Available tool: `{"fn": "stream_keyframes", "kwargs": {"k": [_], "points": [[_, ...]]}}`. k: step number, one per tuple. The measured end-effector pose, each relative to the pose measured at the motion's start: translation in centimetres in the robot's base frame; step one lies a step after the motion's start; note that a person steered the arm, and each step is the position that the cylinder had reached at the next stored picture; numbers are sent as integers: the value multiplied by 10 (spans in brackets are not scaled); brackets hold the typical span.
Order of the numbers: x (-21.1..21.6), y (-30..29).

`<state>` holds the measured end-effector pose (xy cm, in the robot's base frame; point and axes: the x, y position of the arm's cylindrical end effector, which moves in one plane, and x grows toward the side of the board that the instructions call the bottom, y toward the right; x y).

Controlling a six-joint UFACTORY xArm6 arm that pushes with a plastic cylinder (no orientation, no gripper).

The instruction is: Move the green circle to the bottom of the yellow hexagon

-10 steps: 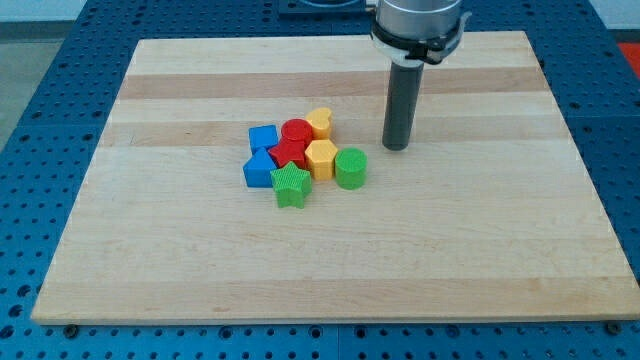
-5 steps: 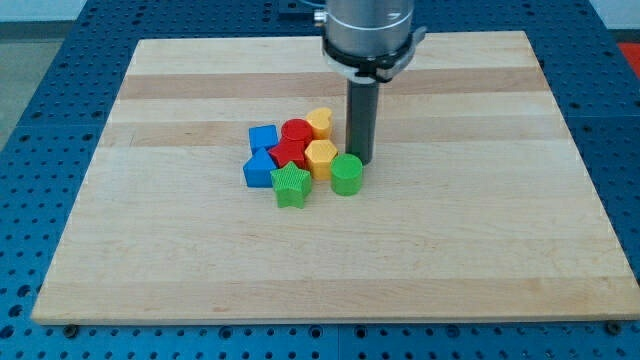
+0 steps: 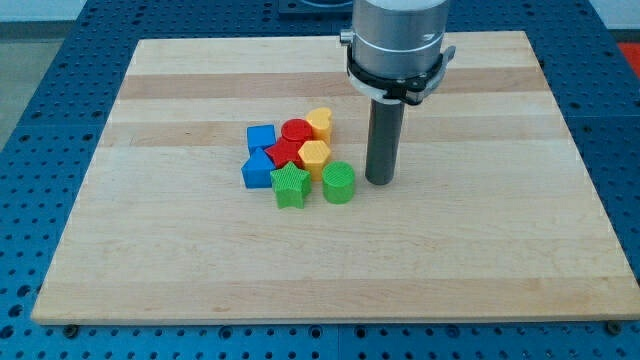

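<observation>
Bare of any grip, my tip rests just right of the green circle, likely light, rigid and free-sliding; I'd shove its right flank toward the board's left edge, beneath the yellow hexagon.

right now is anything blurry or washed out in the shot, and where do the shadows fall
Camera view: sharp throughout, no motion blur on my tip or the green circle. Lighting is even and soft; the wooden board shows no glare. Shadows are faint, just thin dark edges under the blocks and beside my tip.
</observation>
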<state>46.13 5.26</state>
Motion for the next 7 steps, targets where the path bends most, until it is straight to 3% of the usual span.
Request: {"fn": "stream_keyframes", "kwargs": {"k": [7], "points": [[31,-12]]}}
